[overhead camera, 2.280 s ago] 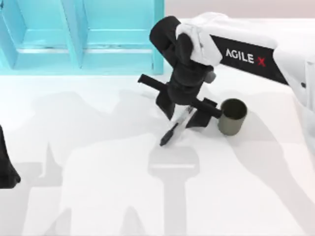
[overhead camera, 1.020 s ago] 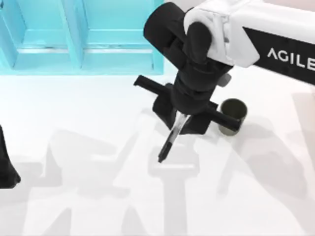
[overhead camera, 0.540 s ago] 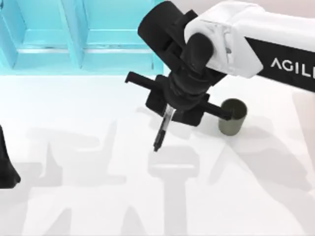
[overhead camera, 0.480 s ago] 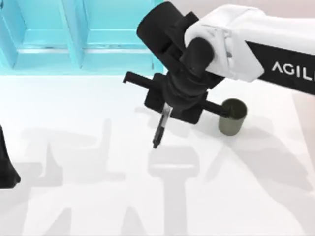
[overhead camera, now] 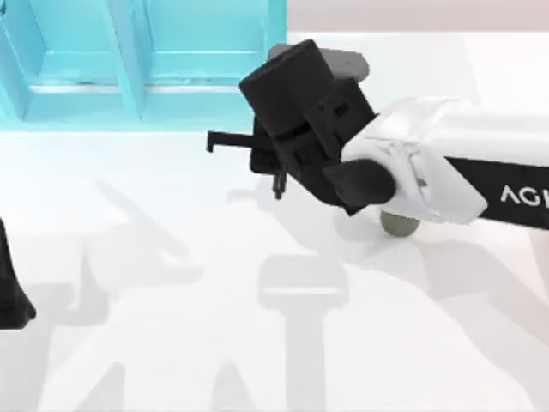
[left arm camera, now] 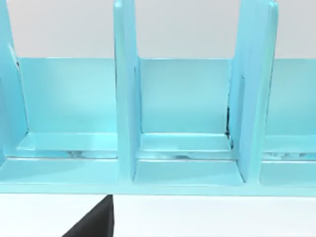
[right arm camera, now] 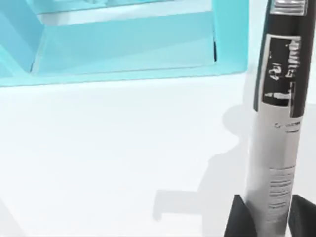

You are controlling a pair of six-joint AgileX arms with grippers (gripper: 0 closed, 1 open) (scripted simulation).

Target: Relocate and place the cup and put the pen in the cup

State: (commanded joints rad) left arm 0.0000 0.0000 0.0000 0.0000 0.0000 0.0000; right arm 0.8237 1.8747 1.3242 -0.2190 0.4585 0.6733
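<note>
Grey-silver pen (right arm camera: 279, 148): slim marker, black ends, clamped in right tool (overhead camera: 279, 167), near upright, above white bench (overhead camera: 171, 300).
Cup (overhead camera: 399, 225): olive-grey cylinder, on bench to tool's right, mostly under right arm.
Change: tool rose and swung; pen tipped from slanted toward vertical.
Left tool (overhead camera: 13, 292): parked at bench's left edge, state can't tell.
</note>
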